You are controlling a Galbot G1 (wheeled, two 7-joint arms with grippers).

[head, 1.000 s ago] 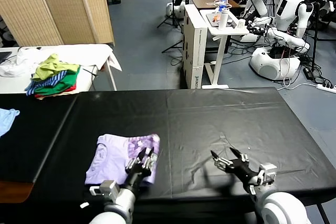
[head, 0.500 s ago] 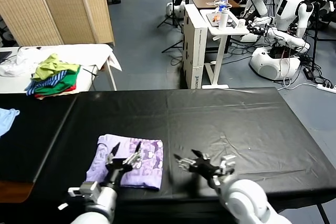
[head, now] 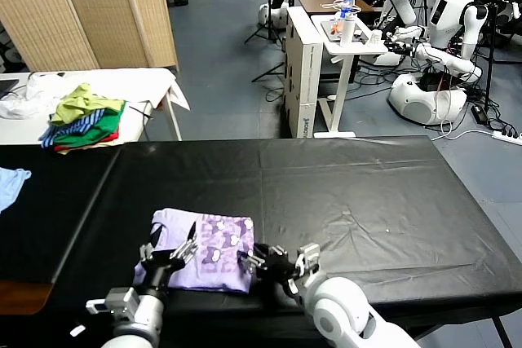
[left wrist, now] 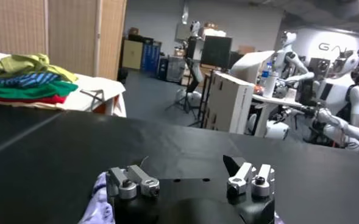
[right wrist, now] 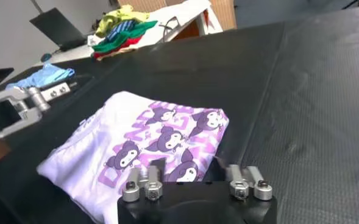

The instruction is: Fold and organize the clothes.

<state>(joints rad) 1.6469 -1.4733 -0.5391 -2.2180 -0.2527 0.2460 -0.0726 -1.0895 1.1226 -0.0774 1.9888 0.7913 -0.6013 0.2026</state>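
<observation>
So the lavender T-shirt [head: 200, 251] is lying folded into a rectangle on the black table [head: 367, 193], near the front edge, purple cartoon print facing up. The left gripper [head: 170, 252] sits over the shirt's left part with its fingers [left wrist: 132, 181] spread wide, gripping nothing. The right gripper [head: 263, 259] is right at the shirt's right-hand edge, fingers [right wrist: 245, 181] wide apart; they're not pinching fabric yet. A colourful garment pile [head: 81, 116] sits on a white side table, well beyond the fingertips.
</observation>
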